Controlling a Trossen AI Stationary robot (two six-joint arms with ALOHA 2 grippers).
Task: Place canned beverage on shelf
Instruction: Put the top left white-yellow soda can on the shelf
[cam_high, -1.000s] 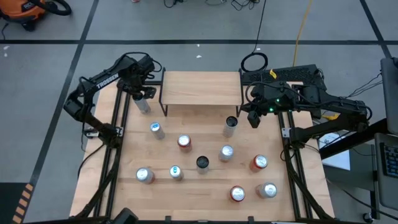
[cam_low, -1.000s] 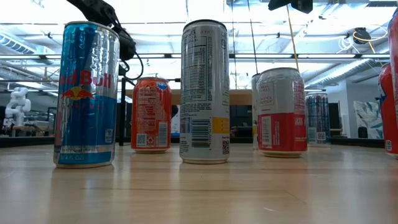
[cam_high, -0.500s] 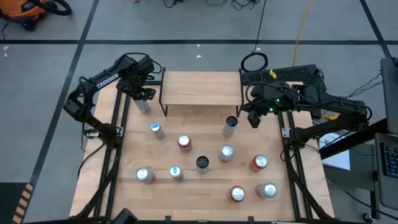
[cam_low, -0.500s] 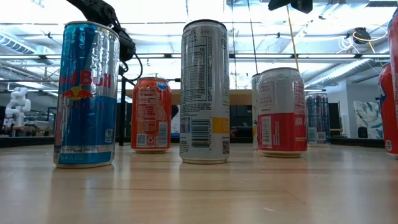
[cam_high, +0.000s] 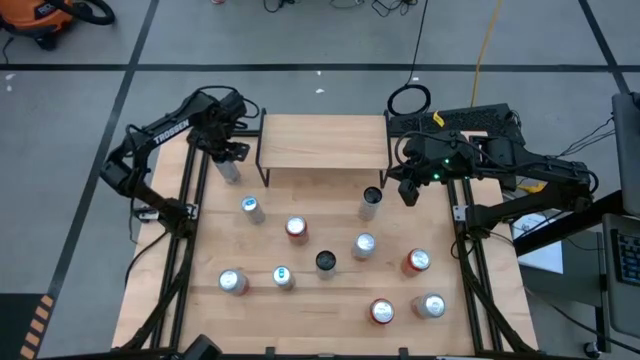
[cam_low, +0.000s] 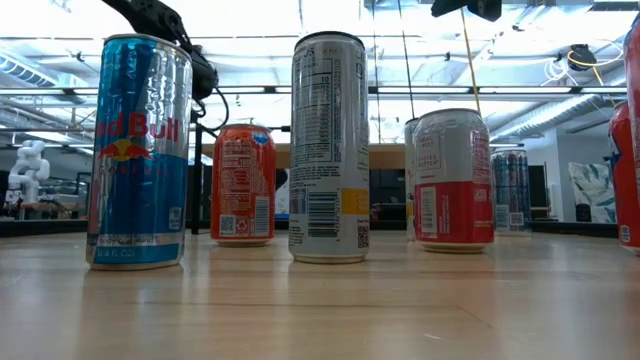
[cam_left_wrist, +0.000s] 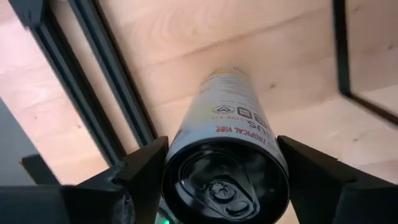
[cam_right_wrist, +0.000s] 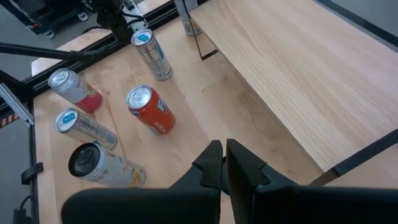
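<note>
A slim can with a black top (cam_high: 231, 172) (cam_left_wrist: 227, 112) stands on its base on the wooden table, just left of the shelf (cam_high: 325, 143). My left gripper (cam_high: 228, 152) (cam_left_wrist: 222, 165) is straight above the can, pointing down and closing on it. The shelf is a light wood board on thin black legs at the table's far middle, with nothing on top. My right gripper (cam_high: 408, 190) (cam_right_wrist: 224, 155) hangs shut above the table by the shelf's right end, holding nothing, near a black-topped can (cam_high: 371, 200). My left gripper is closing on the can's upper side wall just below the top rim (cam_left_wrist: 171, 171), one finger (cam_left_wrist: 146, 171) on each opposite side. The fingers come from above and point down. The can is upright with its base on the table.
Several more cans stand spread over the table's middle and near half, among them a red one (cam_high: 296, 229) and a blue one (cam_low: 140, 150). Black frame rails (cam_high: 190, 200) run along both table sides. A shelf leg (cam_left_wrist: 339, 50) stands close beside the slim can.
</note>
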